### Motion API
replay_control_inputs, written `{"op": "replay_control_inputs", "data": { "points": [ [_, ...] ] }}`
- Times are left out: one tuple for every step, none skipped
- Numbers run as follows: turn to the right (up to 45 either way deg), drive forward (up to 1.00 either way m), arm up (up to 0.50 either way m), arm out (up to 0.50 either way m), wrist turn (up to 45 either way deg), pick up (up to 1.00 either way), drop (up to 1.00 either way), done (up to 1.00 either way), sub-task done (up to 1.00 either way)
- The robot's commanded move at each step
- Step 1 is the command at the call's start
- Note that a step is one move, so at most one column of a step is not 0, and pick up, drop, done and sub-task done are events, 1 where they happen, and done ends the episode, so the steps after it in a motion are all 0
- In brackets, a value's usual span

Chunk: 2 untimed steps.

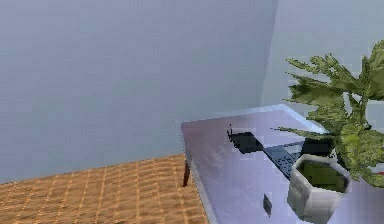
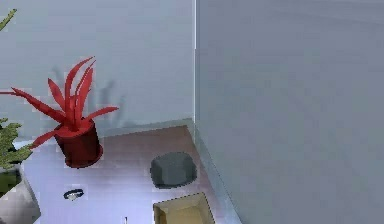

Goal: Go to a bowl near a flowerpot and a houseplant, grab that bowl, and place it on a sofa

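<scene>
Where the pale lavender desk (image 2: 125, 165) meets the arm side view's bottom edge, a tan open-topped box (image 2: 183, 212) sits, with the grey round bowl (image 2: 174, 170) just beyond it. Farther left stands a red-leaved plant in a dark red flowerpot (image 2: 78, 146). A green leafy houseplant in a white faceted pot (image 1: 320, 185) occupies the forward view's right. The gripper's state cannot be told.

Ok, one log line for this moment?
stage: at table | grey bowl resting on it | red potted plant beside | green houseplant nearby
</scene>
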Motion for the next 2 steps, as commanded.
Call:
{"op": "replay_control_inputs", "data": {
  "points": [
    [0.0,0.00,0.00,0.30,0.0,0.00,0.00,0.00,0.00],
    [0.0,0.00,0.00,0.00,45.0,0.00,0.00,0.00,0.00]
  ]
}}
